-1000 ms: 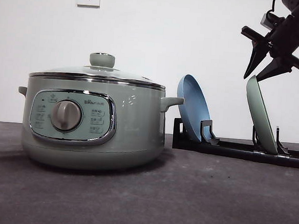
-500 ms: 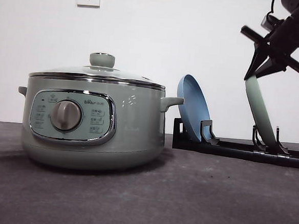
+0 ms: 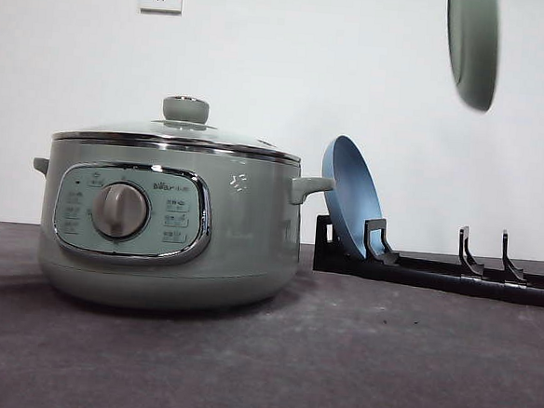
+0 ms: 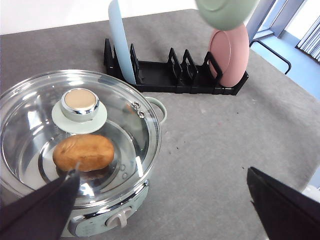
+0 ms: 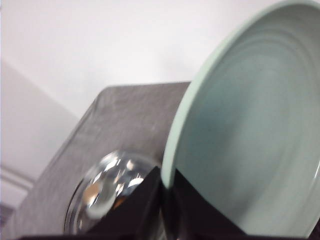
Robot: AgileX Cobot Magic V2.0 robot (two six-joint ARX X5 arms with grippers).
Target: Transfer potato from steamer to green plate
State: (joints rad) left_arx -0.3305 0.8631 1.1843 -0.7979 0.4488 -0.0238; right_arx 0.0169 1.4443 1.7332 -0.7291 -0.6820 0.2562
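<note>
The sage-green steamer stands on the table at the left with its glass lid on. Through the lid, in the left wrist view, the orange-brown potato lies inside. The green plate hangs on edge high in the air at the right, above the rack. In the right wrist view my right gripper is shut on the rim of this plate. My left gripper is open wide above the steamer's front right, holding nothing.
A black dish rack stands right of the steamer and holds a blue plate upright; a pink plate stands at its far end. The lid has a knob at its centre. Grey table lies in front.
The green plate has been lifted out of its rack slot and up to the top of the front view. The right arm has risen out of that view.
</note>
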